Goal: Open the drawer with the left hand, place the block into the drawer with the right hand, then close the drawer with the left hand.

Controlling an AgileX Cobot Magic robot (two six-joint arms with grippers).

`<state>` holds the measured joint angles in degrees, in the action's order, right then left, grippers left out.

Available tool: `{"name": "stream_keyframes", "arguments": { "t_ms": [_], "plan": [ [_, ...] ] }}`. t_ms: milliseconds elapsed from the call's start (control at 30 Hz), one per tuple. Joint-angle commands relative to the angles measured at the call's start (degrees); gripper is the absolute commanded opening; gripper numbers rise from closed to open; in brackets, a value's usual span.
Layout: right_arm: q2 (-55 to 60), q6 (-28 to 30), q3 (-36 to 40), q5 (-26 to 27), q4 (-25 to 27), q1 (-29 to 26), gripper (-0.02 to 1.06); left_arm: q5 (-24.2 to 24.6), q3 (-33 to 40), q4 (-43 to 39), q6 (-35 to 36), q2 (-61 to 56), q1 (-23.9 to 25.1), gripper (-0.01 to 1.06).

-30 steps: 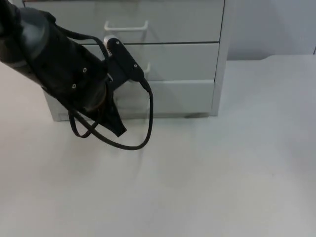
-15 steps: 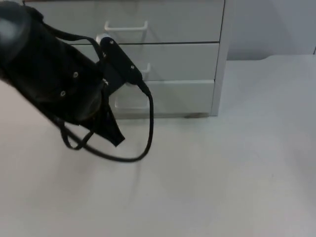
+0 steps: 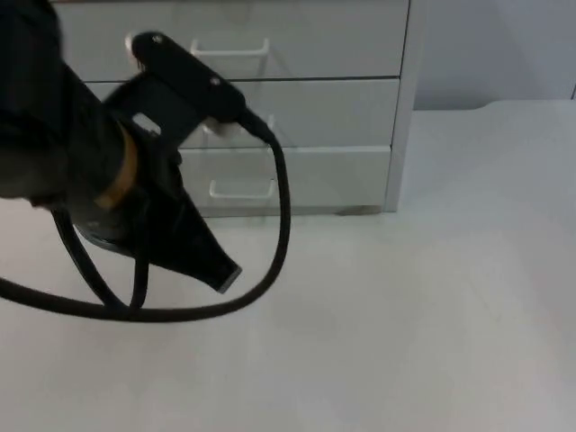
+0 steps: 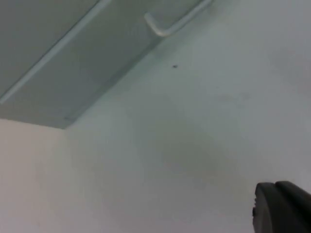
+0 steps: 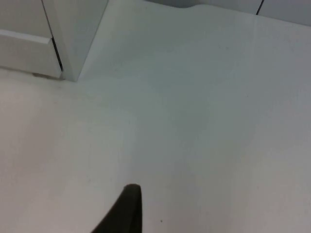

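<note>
The left arm (image 3: 81, 171) is reaching across the white table (image 3: 405, 324), its left gripper (image 3: 216, 267) hanging just in front of the closed drawer unit (image 3: 306, 99), below the bottom drawer handle (image 3: 241, 188); its fingers are shut. The right gripper (image 5: 127, 208) is hovering over bare table beside the unit's corner, its finger spread unclear.

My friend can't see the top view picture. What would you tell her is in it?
The black left arm's gripper hangs over the white table top, just in front of a pale grey drawer cabinet. All three drawers look shut, each with a white bar handle.
</note>
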<state>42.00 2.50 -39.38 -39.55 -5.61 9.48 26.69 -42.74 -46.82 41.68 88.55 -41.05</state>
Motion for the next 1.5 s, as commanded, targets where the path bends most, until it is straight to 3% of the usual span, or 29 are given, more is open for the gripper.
{"name": "stream_keyframes", "arguments": {
  "t_ms": [0, 33, 167, 233, 400, 433, 600, 633, 767, 867, 933, 1167, 1467],
  "plan": [
    [-0.2, 0.1, 0.1, 0.2, 0.4, -0.3, 1.05, -0.3, 0.2, 15.0, -13.7, -5.0, -0.2, 0.00],
    [-0.2, 0.1, 0.1, 0.2, 0.4, -0.3, 1.05, -0.3, 0.2, 15.0, -13.7, -5.0, -0.2, 0.00],
    [-0.2, 0.1, 0.1, 0.2, 1.6, -0.3, 1.05, 1.5, 0.2, 27.7, -28.5, -10.7, 2.2, 0.00],
    [-0.2, 0.1, 0.1, 0.2, 1.6, -0.3, 1.05, 1.7, 0.2, 30.3, -31.0, -12.1, 3.9, 0.00],
    [-0.2, 0.1, 0.1, 0.2, 1.7, -0.3, 1.05, 4.2, 0.2, 44.3, -43.6, -18.8, 18.7, 0.00],
    [-0.2, 0.1, 0.1, 0.2, 1.7, -0.3, 1.05, 4.2, 0.2, 44.3, -43.6, -18.8, 18.7, 0.00],
    [-0.2, 0.1, 0.1, 0.4, 1.7, -0.3, 1.05, 8.6, 0.2, 57.0, -51.0, -24.1, 35.9, 0.00],
    [-0.2, 0.1, 0.1, 0.4, 1.7, -0.3, 1.05, 8.6, 0.2, 57.0, -51.0, -24.1, 35.9, 0.00],
    [-0.2, 0.1, 0.1, 0.4, 1.7, -0.3, 1.05, 13.2, 0.2, 64.0, -57.1, -26.8, 47.3, 0.00],
    [-0.2, 0.1, 0.1, 0.4, 1.7, -0.3, 1.05, 14.4, 0.2, 68.6, -61.3, -28.3, 50.8, 0.00],
    [-0.2, 0.1, 0.1, 0.4, 1.7, -0.3, 1.05, 14.5, 0.2, 71.9, -63.9, -30.0, 51.9, 0.00],
    [-0.3, 0.1, -0.5, 0.3, 2.0, -0.3, 1.05, 15.0, 0.2, 71.1, -63.9, -36.6, 51.7, 0.00],
    [-9.7, 1.0, -0.8, -0.6, 4.2, -0.3, 1.05, 14.7, 0.2, 70.4, -62.8, -53.5, 44.9, 0.00]
  ]
}}
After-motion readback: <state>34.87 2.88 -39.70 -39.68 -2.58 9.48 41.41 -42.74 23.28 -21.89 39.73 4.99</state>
